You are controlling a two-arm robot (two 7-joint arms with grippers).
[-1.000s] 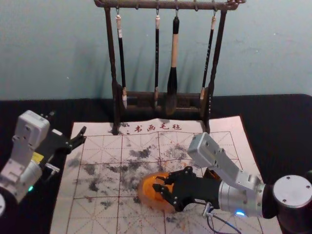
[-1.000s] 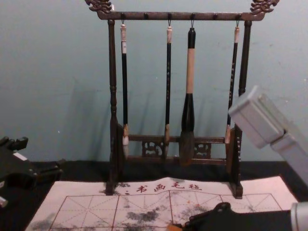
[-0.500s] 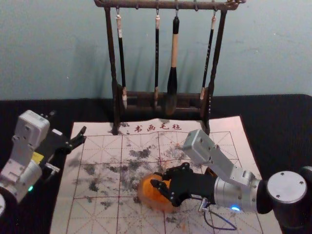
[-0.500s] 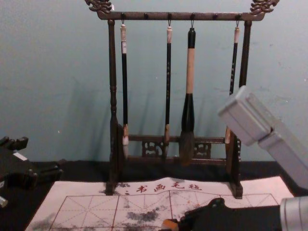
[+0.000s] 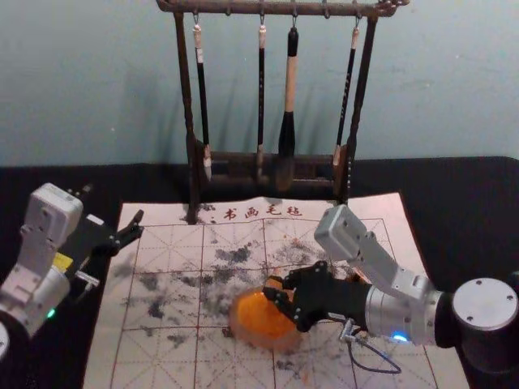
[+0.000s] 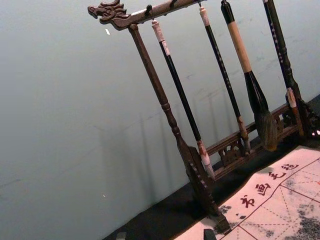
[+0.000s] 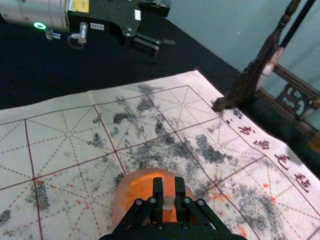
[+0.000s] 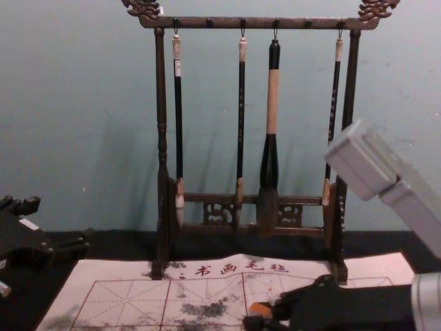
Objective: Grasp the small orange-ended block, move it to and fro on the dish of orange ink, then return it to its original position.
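Over the far right part of the orange ink dish (image 5: 259,322) is my right gripper (image 5: 276,291), closed on the small orange-ended block (image 5: 274,282). In the right wrist view the right gripper (image 7: 169,192) pinches the block (image 7: 169,186) between its fingertips, with the dish (image 7: 120,200) behind it; whether the block touches the ink cannot be told. The block's orange end (image 8: 260,309) shows low in the chest view. My left gripper (image 5: 114,203) is parked at the mat's left edge, open and holding nothing; its fingertips edge into the left wrist view (image 6: 165,235).
The calligraphy mat (image 5: 170,243), stained with ink, lies under the dish. A dark wooden rack (image 5: 268,158) stands at the mat's far edge with several hanging brushes, including a large one (image 5: 288,105). Black cloth (image 5: 462,211) surrounds the mat.
My right gripper has shifted away from the robot and slightly right over the dish, still holding the block. More of the ink and the block's orange end now show. The left arm has stayed still.
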